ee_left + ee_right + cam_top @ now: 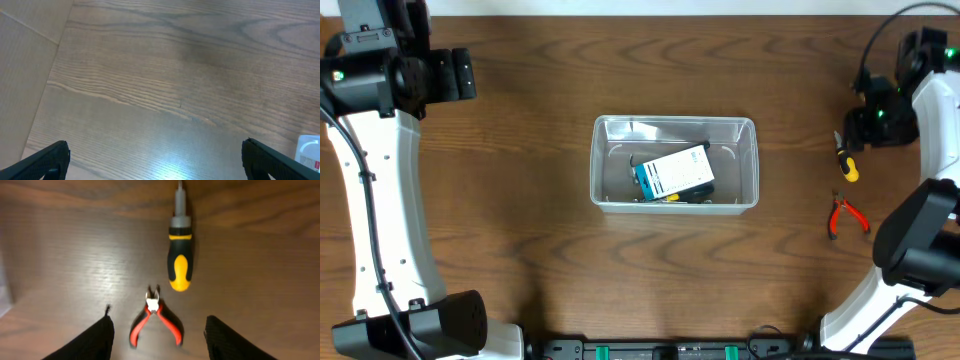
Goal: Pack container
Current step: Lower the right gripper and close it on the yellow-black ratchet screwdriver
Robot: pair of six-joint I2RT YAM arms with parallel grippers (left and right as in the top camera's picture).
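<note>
Inside the container [601,160] a box [675,172] half-covers something yellow [670,197]; left gripper [155,146], right gripper [158,322] gape.

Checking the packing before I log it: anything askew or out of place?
The blue-and-white box lies tilted inside the container. The screwdriver and red pliers lie outside it on the table, not packed.

container [603,165]: middle of the surface [520,250]
cardboard box [675,172]: inside the container, lying askew, closer to its near wall
screwdriver [846,165]: well right of the container
pliers [844,214]: nearer than the screwdriver, close beside it, not touching
</note>
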